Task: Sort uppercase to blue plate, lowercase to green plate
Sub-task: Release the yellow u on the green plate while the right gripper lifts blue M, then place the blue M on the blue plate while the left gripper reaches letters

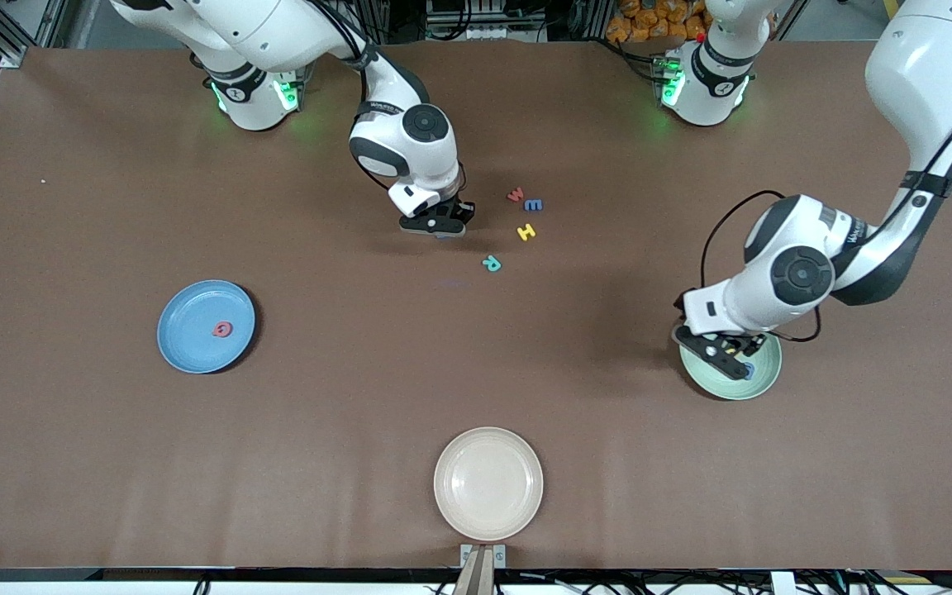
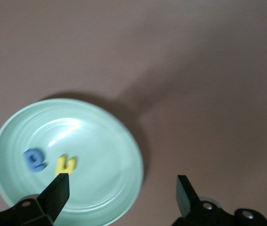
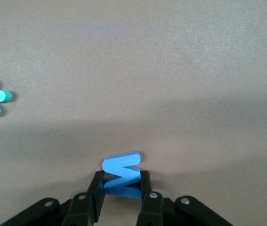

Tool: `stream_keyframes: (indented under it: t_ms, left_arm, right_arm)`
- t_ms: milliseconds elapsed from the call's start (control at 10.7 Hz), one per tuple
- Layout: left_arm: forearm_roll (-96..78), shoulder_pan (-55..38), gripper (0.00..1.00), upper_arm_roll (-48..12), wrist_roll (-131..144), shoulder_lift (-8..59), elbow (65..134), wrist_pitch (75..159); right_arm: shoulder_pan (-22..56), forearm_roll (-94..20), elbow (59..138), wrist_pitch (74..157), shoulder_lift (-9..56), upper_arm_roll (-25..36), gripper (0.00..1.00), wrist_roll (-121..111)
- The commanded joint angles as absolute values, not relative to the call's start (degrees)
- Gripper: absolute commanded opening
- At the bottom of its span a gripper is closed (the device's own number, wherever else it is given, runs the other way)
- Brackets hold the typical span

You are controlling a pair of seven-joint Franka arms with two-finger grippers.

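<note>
Nearest the front camera, at the table's six o'clock edge, sits the cream-white plate (image 1: 488, 484) with nothing in it. Next out, toward the right arm's end at about eight o'clock, the blue plate (image 1: 187, 347) holds a single red Q (image 1: 222, 330) lying flat near its middle. Toward the left arm's end, around four o'clock, the green plate (image 1: 761, 380) carries the blue a (image 2: 35, 159) and the yellow n (image 2: 66, 164) side by side. The left gripper (image 2: 123, 190) hangs over that plate's edge, its fingers spread wide and holding nothing.

Farther up the table, near its middle, the teal R (image 1: 492, 264) lies loose, then the yellow H (image 1: 526, 232), then the blue e (image 1: 533, 205) and the red w (image 1: 516, 195) close together. Just beside this cluster, toward the right arm's end, the right gripper (image 3: 122, 188) is closed on the blue M (image 3: 122, 173), pinching it between both fingers above the bare tabletop.
</note>
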State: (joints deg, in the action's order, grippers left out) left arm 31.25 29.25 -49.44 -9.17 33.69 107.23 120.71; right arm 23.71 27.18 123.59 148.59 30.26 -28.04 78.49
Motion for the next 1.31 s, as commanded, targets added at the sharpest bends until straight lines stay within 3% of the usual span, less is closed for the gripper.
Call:
stream_keyframes:
  t_ms: [0,563,938,1220]
  left_arm:
    - [30.1,29.4,1.00,-54.2,-15.8,32.4,109.2,120.4]
    - [32.9,28.8,1.00,-61.2,-23.3,31.3,117.1,121.6]
    - [35.1,31.6,1.00,-64.8,-21.8,30.5,129.7,138.7]
    - [42.0,24.6,1.00,-64.8,-7.3,30.4,132.2,141.2]
  right_arm:
    - [22.7,29.3,123.6,148.4,31.0,-27.9,0.31,80.2]
    - [15.1,29.3,123.6,146.7,29.0,-27.9,0.31,67.0]
    - [4.4,29.0,123.7,140.5,26.5,-28.0,0.31,48.0]
    - [-4.0,28.7,123.8,137.8,25.5,-28.0,0.31,31.9]
